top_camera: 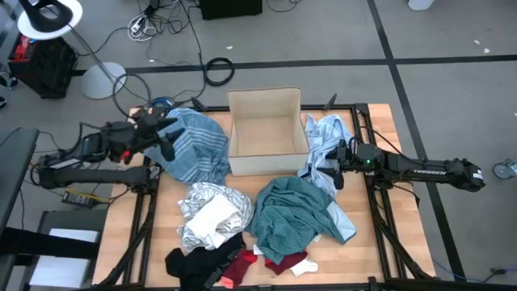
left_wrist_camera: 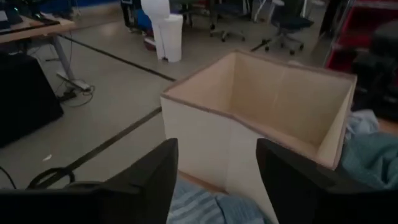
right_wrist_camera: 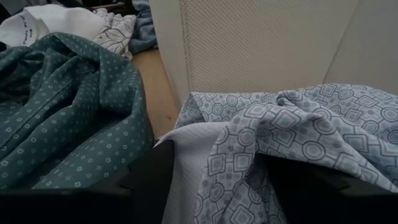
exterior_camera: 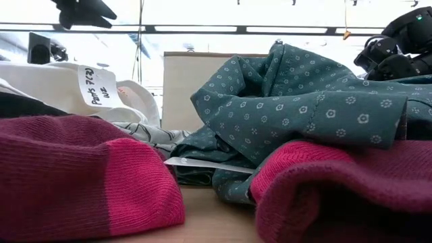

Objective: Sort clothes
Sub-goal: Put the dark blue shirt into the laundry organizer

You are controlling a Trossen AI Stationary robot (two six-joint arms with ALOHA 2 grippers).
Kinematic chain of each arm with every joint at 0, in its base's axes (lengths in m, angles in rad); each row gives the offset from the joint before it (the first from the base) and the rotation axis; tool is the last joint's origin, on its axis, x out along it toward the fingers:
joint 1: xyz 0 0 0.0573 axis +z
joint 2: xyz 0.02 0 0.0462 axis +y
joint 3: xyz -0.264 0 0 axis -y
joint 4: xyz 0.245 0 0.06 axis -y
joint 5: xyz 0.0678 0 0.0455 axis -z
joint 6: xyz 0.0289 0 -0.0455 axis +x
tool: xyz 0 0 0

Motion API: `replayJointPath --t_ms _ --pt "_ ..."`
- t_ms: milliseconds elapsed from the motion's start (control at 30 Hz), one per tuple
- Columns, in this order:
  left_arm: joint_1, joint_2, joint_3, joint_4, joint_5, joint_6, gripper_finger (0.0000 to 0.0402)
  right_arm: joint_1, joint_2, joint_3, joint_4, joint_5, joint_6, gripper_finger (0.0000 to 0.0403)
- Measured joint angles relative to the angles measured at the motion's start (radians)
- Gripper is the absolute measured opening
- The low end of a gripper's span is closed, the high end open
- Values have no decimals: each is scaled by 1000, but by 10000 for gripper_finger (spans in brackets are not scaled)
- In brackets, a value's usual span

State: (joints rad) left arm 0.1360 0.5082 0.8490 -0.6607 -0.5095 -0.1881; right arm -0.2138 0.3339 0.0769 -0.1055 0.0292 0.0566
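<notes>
My left gripper [top_camera: 167,134] is open and empty, raised over the blue striped garment [top_camera: 196,147], which lies heaped on the table left of the tan box [top_camera: 265,132]; its wrist view shows the striped cloth [left_wrist_camera: 205,208] below the fingers. My right gripper [top_camera: 334,166] is open, low on the pale blue patterned garment [top_camera: 321,144] that lies right of the box. The teal garment [top_camera: 295,214], the silvery white one [top_camera: 208,218], the black one [top_camera: 192,263] and the red-and-white socks [top_camera: 279,263] lie on the near half of the table. My right gripper has its two open fingers [right_wrist_camera: 149,180] sunk into the pale blue garment, one on each side of a bunched fold [right_wrist_camera: 242,155]. The fingers come roughly level from the table's right side. The cloth lies slack on the table and laps over both fingers.
The open tan box [left_wrist_camera: 261,106] stands at the table's far middle between the two arms. In the low view the teal garment [exterior_camera: 304,101] and the socks [exterior_camera: 81,175] fill the near table. A bare strip of table [right_wrist_camera: 158,87] runs between the teal cloth and the box.
</notes>
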Motion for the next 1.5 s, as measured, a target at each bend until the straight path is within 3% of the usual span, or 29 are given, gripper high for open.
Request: replayJointPath --t_ms 167,333,467,767,1133,1233,1400,1500 --pt "0 76 -4 -26 62 -29 228 0 0 0 0 0 0 254" --pt "40 150 -4 -150 46 -118 219 0 0 0 0 0 0 254" --pt "141 226 -4 -259 57 -165 212 0 0 0 0 0 0 254" --pt "412 420 -4 -318 274 -171 211 0 0 0 0 0 0 254" --pt "554 702 -4 -297 275 -104 208 0 0 0 0 0 0 254" --pt "560 763 -4 -297 287 -102 174 0 0 0 0 0 0 254" --pt "559 778 -1 -286 306 -62 24 0 0 0 0 0 0 254" --pt "559 743 21 -323 310 -64 9 0 0 0 0 0 0 254"
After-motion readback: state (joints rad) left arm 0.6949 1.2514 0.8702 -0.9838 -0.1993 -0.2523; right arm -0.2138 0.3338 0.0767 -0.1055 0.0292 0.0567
